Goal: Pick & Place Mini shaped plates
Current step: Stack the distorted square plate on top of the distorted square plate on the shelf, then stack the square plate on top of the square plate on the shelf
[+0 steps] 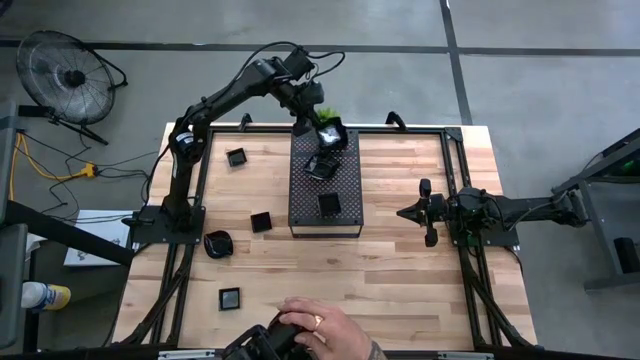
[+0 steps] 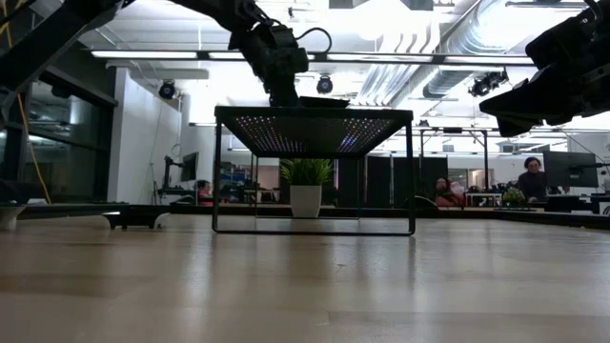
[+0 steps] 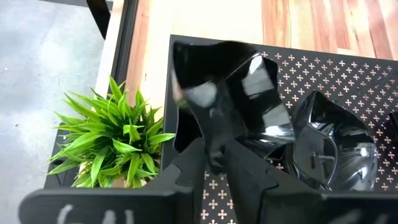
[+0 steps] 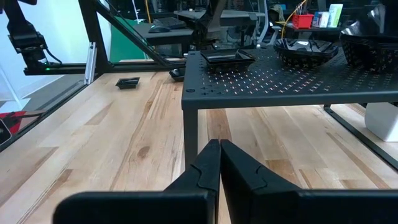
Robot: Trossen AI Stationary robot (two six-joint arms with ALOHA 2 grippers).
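The left gripper was over the far end of the perforated tray, its fingers pinched on the rim of a glossy black dish. That dish sat at the tray's far edge, just beside a second, wavy-rimmed dish on the same surface. A third, square dish lay nearer the tray's front end.

Four more black dishes were spread on the wooden table to the left of the tray: a square one near the far edge, a square one close to the tray's front corner, a rounded one beside the left arm's base, and a square one toward the front. A small green plant stood just behind the tray's far end.

The right gripper waited over the table's right side, well apart from the tray, its fingers pressed together and holding nothing.

A person's hand rested at the table's front edge.
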